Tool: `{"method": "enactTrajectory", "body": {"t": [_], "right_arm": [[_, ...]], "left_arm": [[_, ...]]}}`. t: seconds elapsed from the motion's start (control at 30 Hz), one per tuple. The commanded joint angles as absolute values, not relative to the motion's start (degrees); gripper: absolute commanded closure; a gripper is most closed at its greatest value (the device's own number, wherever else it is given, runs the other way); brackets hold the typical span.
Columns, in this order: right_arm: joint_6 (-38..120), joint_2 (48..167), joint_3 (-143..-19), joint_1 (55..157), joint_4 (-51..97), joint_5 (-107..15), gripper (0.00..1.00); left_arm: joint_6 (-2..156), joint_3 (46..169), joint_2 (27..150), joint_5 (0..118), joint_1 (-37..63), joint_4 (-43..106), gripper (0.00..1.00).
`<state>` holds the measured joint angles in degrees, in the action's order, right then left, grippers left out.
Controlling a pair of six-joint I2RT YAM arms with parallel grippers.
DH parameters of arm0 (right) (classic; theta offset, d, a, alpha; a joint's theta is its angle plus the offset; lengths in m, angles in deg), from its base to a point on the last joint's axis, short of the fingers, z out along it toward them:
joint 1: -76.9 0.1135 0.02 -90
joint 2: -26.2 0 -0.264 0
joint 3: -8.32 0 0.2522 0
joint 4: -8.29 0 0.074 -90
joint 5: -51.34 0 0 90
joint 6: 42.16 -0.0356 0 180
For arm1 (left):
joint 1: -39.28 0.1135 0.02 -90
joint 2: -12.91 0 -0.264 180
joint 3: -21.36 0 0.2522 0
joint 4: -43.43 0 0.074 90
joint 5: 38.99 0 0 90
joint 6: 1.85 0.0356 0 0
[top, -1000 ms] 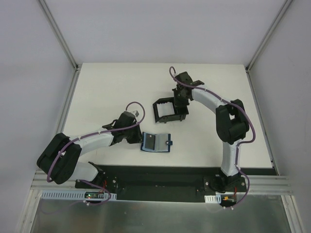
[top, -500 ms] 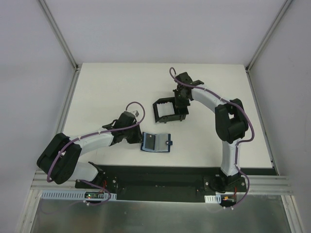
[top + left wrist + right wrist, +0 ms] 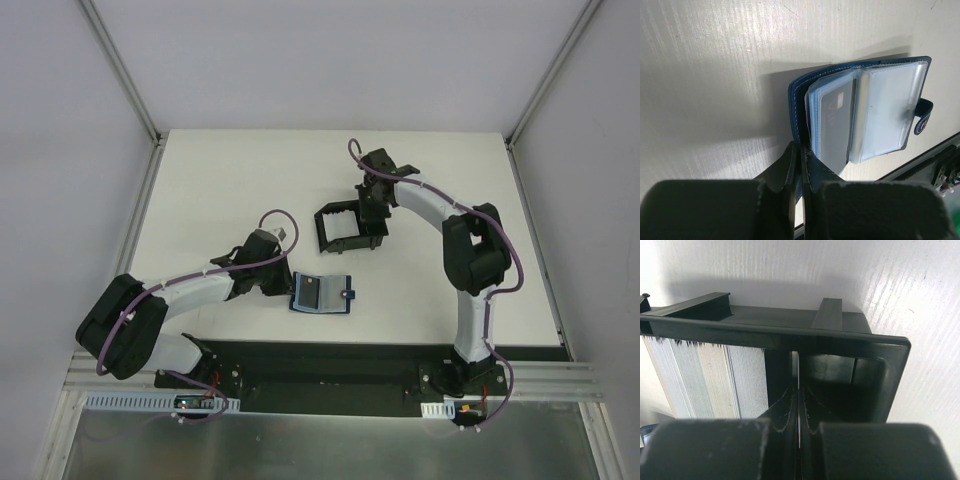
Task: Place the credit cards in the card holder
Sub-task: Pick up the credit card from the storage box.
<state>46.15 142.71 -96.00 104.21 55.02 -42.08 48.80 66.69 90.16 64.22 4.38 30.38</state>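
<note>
Card holder [image 3: 322,293] lying open at centre of top view, left gripper [image 3: 799,167] pinching its navy cover, right gripper [image 3: 798,402] clamping one credit card [image 3: 796,367] inside black tray [image 3: 860,342]

My table [image 3: 220,190]: white, matte, with a fine ribbed texture up close. Two things sit directly on it. The card holder [image 3: 320,293] lies open near the front edge, just ahead of my bases, snap tab to the right. The black tray [image 3: 350,246] sits further back, apart from it.
</note>
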Motion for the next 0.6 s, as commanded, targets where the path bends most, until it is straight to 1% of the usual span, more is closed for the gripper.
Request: {"method": "enactTrajectory", "body": {"t": [0.0, 0.1, 0.2, 0.33, 0.43, 0.57], "right_arm": [[47.05, 139.86, -95.97, 104.15, 55.28, -41.21, 1.0], [46.88, 135.47, -94.56, 104.24, 52.47, -39.1, 1.0], [47.4, 131.86, -95.17, 104.15, 52.9, -36.02, 1.0], [47.41, 129.74, -96.75, 104.06, 55.88, -36.11, 1.0], [48.64, 127.9, -95.7, 104.06, 56.23, -36.37, 1.0], [47.93, 122.55, -92.28, 104.41, 55.45, -38.04, 1.0]], "left_arm": [[50.36, 67.46, 89.9, 64.9, 4.21, 29.93, 1.0], [50.36, 67.46, 89.99, 64.98, 4.21, 29.93, 1.0], [50.36, 67.55, 89.9, 65.16, 4.21, 29.93, 1.0], [50.54, 67.37, 89.28, 64.9, 4.21, 29.93, 1.0], [50.45, 67.29, 89.28, 64.89, 4.21, 29.93, 1.0], [50.36, 67.2, 89.11, 64.72, 4.21, 29.93, 1.0]]}}
